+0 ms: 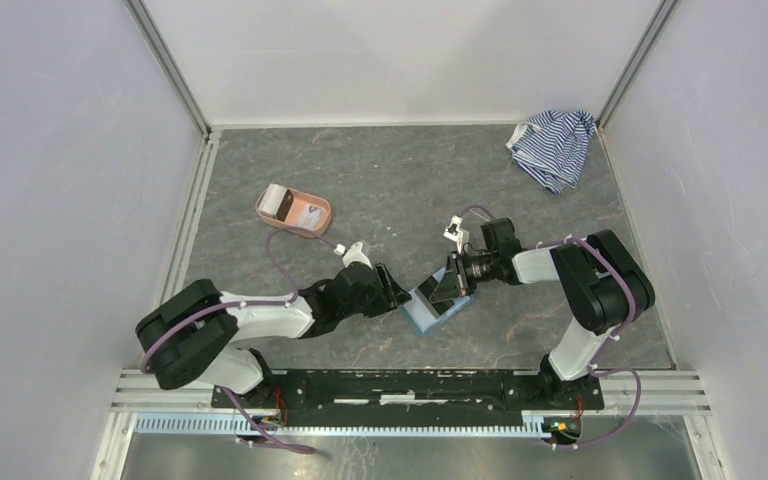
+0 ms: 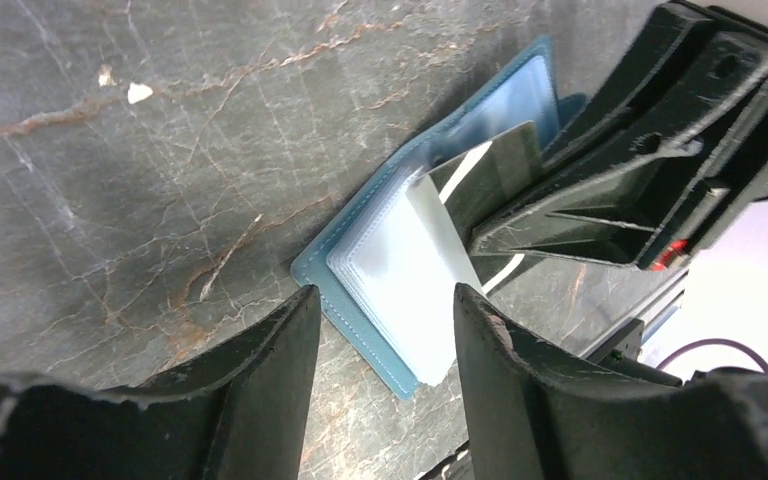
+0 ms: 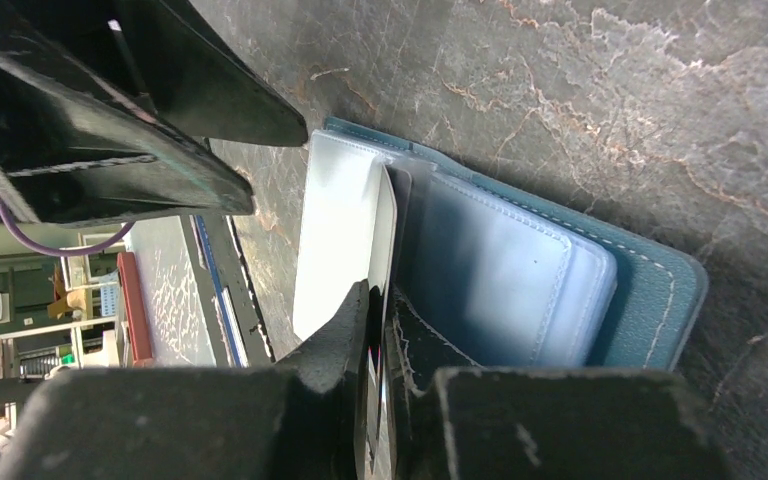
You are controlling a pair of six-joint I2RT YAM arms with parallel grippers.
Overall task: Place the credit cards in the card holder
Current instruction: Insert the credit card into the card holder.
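Note:
The teal card holder (image 1: 428, 312) lies open on the table between the two grippers, its clear sleeves fanned (image 2: 400, 280). My right gripper (image 3: 380, 305) is shut on a thin credit card (image 3: 386, 235), held edge-on with its far end down at the sleeves near the fold of the card holder (image 3: 650, 290). In the left wrist view that card (image 2: 495, 165) shows grey and tilted. My left gripper (image 2: 385, 298) stands open at the holder's near edge, its fingers astride the sleeves without pinching anything. Another whitish credit card (image 1: 278, 200) lies in the pink tray.
The salmon-pink oval tray (image 1: 312, 215) sits at the back left of the table. A blue-and-white striped cloth (image 1: 555, 148) is bunched in the back right corner. Grey walls close in both sides and the back.

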